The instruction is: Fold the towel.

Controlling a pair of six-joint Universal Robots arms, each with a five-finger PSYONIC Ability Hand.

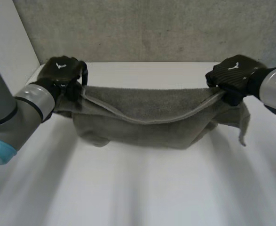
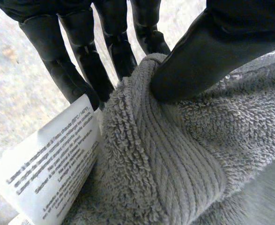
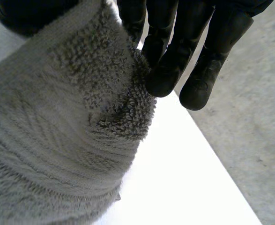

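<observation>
A white desk stands against a rough grey wall. Above the far part of the desk, the grey towel is stretched between the two hands. It is held up at both ends and sags in the middle, so its upper edge dips in a shallow curve. A second layer hangs behind and below that edge, and its lowest part looks to rest on the desk, though contact is hard to make out. At the towel's right end a loose corner droops past the rest.

The left robot hand grips the towel's left upper corner. In the left wrist view its thumb presses into the ribbed border while its fingers close in from the other side. A white care label (printed with small lines of text) sticks out from the towel just below those fingers.

The right robot hand grips the right upper corner. In the right wrist view the towel's looped edge is pinched between the fingertips and the thumb, with the desk's edge beneath.
</observation>
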